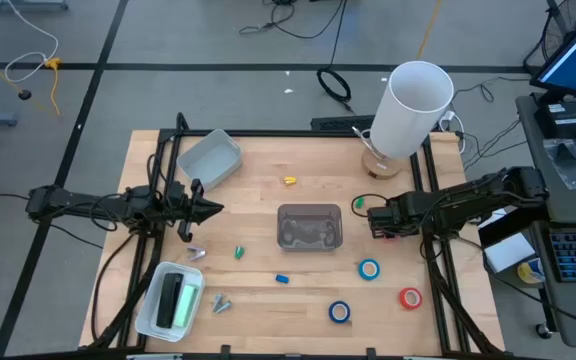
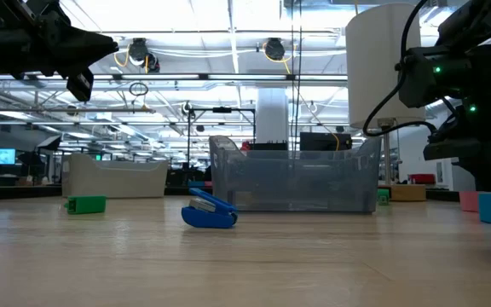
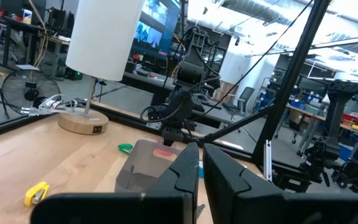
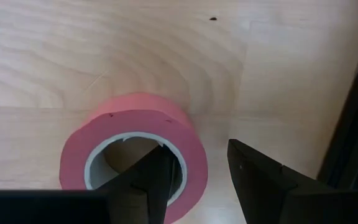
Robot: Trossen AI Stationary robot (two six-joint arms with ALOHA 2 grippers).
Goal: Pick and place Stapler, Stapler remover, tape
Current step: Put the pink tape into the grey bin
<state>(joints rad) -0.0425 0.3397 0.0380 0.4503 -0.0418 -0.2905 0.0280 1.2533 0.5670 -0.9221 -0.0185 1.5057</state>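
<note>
The right pincer (image 4: 197, 171) is part open around a pink tape roll's (image 4: 135, 130) wall, right of the clear bin (image 1: 310, 227); its arm hides the roll from above. The left pincer (image 1: 213, 208), closed, waits left of it.

Two dark arms, both reaching inward over the table.
Left arm: stretched level from the left edge, its gripper (image 1: 208, 208) raised above the surface, fingers (image 3: 185, 171) closed together, holding nothing. Right arm: extended from the right edge, wrist bent down, its gripper (image 4: 197, 168) part open around the wall of a pinkish-red tape roll (image 4: 132, 146), one finger inside the ring and one outside.
</note>
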